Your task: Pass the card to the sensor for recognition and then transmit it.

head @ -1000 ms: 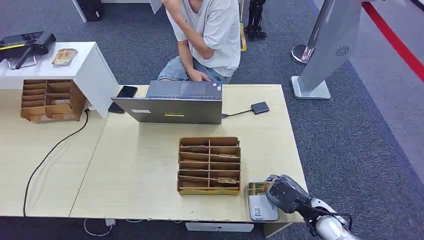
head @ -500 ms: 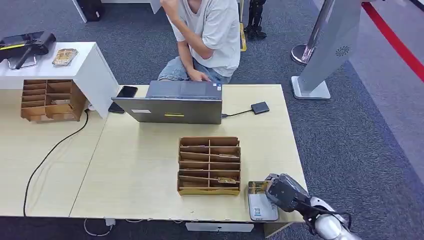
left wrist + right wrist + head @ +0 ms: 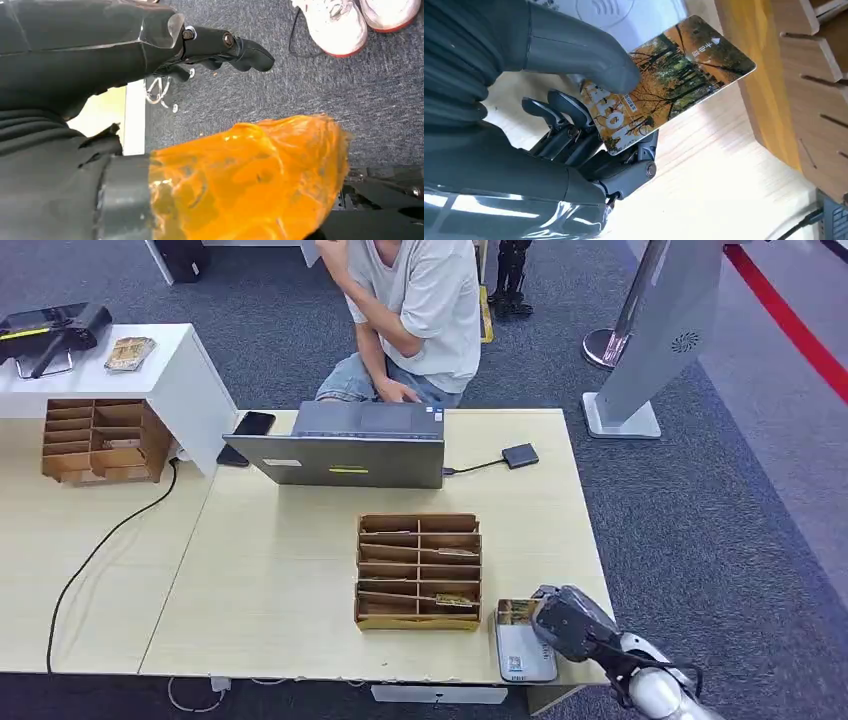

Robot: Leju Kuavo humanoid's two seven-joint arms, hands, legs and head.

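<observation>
Right hand (image 3: 568, 625) holds card (image 3: 669, 80) over sensor (image 3: 523, 650), near bench (image 3: 280, 570) corner.
Since a second ago the hand has barely shifted; card stays just above the sensor's far end, beside the rack (image 3: 418, 570). Thumb presses the card's face, fingers (image 3: 569, 117) back it underneath; most of the card sticks out past them. Left hand (image 3: 210, 47) hangs over the floor, fingers nearly straight, holding nothing.

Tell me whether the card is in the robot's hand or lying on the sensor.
In the hand. The right hand pinches the card between thumb and fingers, holding it by the white sensor at the table's near edge.
</observation>
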